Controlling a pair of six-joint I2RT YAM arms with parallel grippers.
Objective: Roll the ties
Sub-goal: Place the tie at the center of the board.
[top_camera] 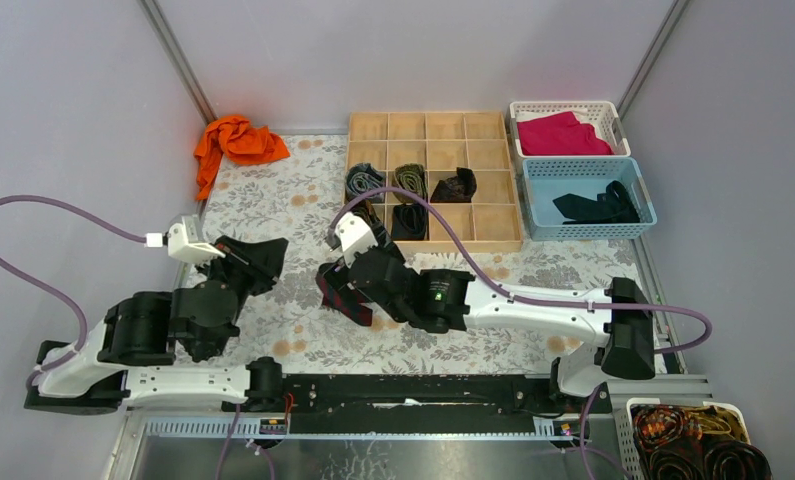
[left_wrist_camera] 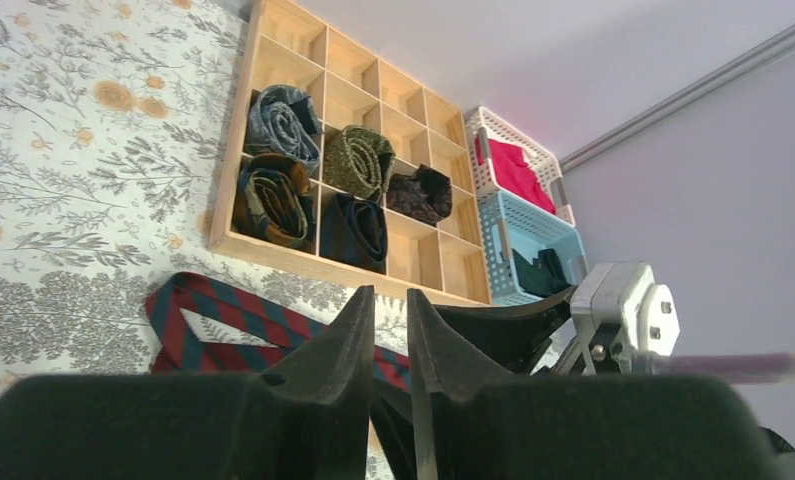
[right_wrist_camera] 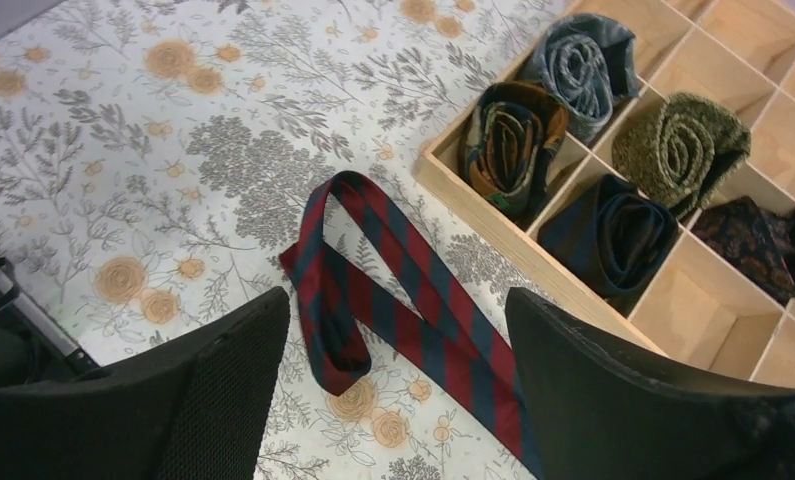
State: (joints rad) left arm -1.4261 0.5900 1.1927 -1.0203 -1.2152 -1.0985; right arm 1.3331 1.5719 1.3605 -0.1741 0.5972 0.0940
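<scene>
A navy tie with red diagonal stripes (right_wrist_camera: 413,300) lies unrolled on the flowered tablecloth, folded into a V, just in front of the wooden organizer (top_camera: 520,200). My right gripper (right_wrist_camera: 398,300) hovers over it, open wide, with one finger on each side of the tie and nothing held. In the top view the right gripper (top_camera: 341,285) covers part of the striped tie (top_camera: 335,303). My left gripper (left_wrist_camera: 389,292) points at the striped tie (left_wrist_camera: 223,310) from the left; its jaws stand a narrow gap apart and hold nothing. Rolled ties fill organizer cells: grey-blue (right_wrist_camera: 578,60), brown (right_wrist_camera: 511,140), olive (right_wrist_camera: 678,145), navy (right_wrist_camera: 613,235).
An orange cloth (top_camera: 235,140) lies at the back left. A white basket (top_camera: 616,125) holds a magenta cloth, and a blue basket (top_camera: 645,205) in front of it holds a black tie (top_camera: 598,205). Another basket (top_camera: 623,415) with dark coils sits at the near right.
</scene>
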